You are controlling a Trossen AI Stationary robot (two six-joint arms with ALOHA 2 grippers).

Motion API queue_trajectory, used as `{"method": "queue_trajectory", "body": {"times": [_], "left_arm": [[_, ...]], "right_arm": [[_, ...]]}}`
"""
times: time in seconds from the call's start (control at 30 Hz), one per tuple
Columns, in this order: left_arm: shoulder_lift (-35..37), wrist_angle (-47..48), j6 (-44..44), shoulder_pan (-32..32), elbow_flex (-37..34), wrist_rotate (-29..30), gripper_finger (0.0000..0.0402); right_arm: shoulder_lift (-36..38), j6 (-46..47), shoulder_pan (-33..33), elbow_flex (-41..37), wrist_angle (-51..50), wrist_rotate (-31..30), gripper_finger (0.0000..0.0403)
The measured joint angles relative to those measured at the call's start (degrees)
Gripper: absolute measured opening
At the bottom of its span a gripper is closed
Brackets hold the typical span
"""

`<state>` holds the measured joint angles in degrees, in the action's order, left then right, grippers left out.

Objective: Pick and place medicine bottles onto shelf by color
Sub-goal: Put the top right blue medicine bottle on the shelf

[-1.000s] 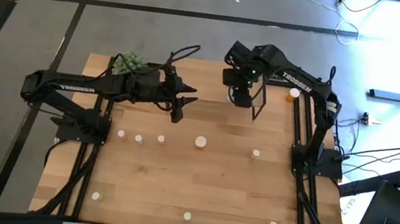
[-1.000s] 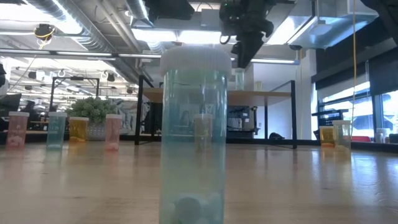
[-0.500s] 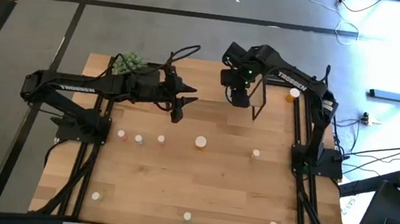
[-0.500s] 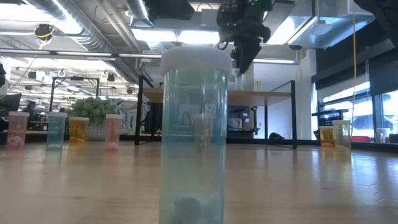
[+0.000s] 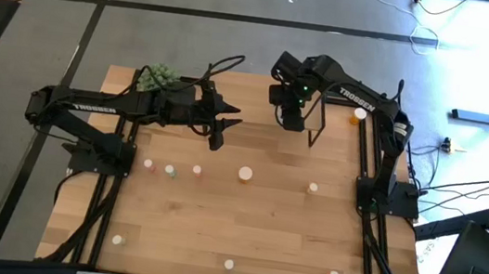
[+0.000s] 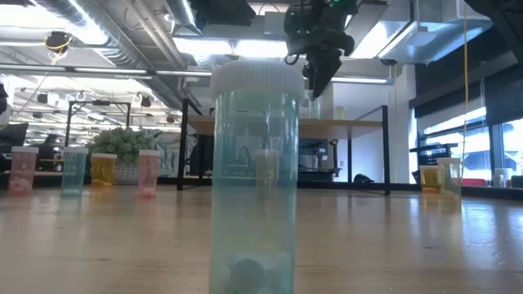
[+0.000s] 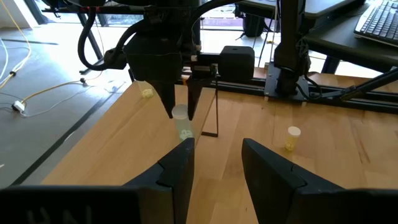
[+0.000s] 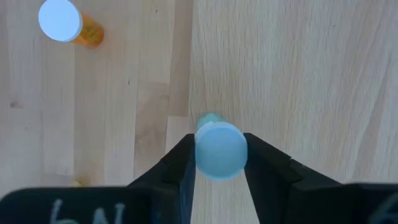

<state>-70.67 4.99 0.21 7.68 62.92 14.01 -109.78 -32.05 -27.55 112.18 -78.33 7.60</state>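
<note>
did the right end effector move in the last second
Yes. In the high view the right end effector, holding a pale green bottle, shifted slightly left, away from the table's right edge.

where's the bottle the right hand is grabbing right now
The pale green bottle stands between the right hand's fingers on the shelf, at the table's far middle in the high view.

The right arm reaches in from the table's right edge toward the far middle, wrist bent down, its right gripper (image 8: 219, 163) pointing at the tabletop with fingers (image 8: 177, 163) closed on a pale-capped bottle (image 8: 219, 149). The left arm stretches rightward across the far half, left gripper (image 7: 214, 163) raised, fingers parted and empty
</note>
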Motion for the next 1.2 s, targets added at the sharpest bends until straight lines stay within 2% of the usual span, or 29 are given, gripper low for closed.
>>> {"method": "queue_trajectory", "body": {"times": [0.17, 0.43, 0.57, 0.67, 0.87, 1.2], "left_arm": [[0.00, 0.00, 0.00, 0.00, 0.00, -0.01, 0.0128], [0.00, 0.00, 0.00, 0.00, 0.00, 0.00, 0.0128], [0.00, 0.00, 0.00, 0.00, 0.00, 0.01, 0.0128], [0.00, 0.00, 0.00, 0.00, 0.00, 0.00, 0.0128], [0.00, 0.00, 0.00, 0.00, 0.00, -0.01, 0.0128], [0.00, -0.02, 0.00, 0.00, 0.00, 0.01, 0.0128]], "right_arm": [[0.00, 0.02, 0.00, 0.00, 0.96, -0.28, 0.0126], [0.00, -0.03, -0.71, 0.00, 2.35, -0.47, 0.0119], [0.00, -0.07, -1.73, 0.00, 4.98, -3.51, 0.0125], [0.00, 0.04, -3.03, 0.00, 5.72, -5.41, 0.0126], [0.00, 0.55, -6.66, 0.00, 6.22, -5.55, 0.0128], [0.00, 7.52, -12.02, 0.02, 9.01, -4.02, 0.0128]]}}
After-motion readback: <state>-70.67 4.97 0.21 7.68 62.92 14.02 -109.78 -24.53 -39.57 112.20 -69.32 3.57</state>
